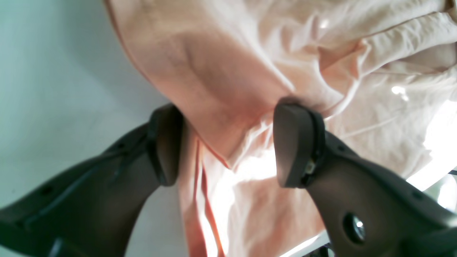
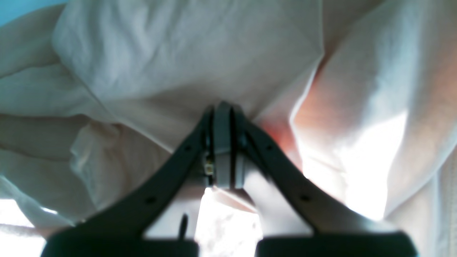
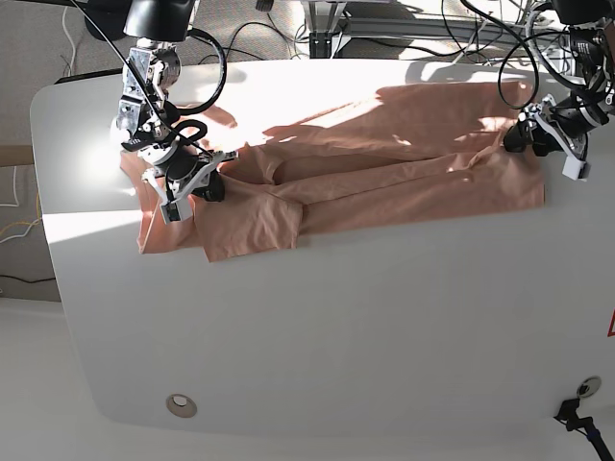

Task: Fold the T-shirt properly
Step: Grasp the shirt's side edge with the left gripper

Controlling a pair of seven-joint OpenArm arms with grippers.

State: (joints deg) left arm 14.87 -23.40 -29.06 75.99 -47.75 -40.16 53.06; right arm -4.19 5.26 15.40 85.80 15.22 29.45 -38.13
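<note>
The T-shirt (image 3: 365,163) lies spread across the far half of the white desk (image 3: 365,327), stretched out sideways and wrinkled, with one part folded over along its length. The right hand (image 2: 222,107) sits at the shirt's end near the desk's left edge in the base view; its jaws are pressed together and cloth bunches around the tips, pinched between them. The left hand (image 1: 225,142) is at the shirt's opposite end, by the desk's right edge. Its jaws stand wide apart with a fold of the fabric running between them; one finger (image 1: 292,142) touches the cloth, and nothing is clamped.
</note>
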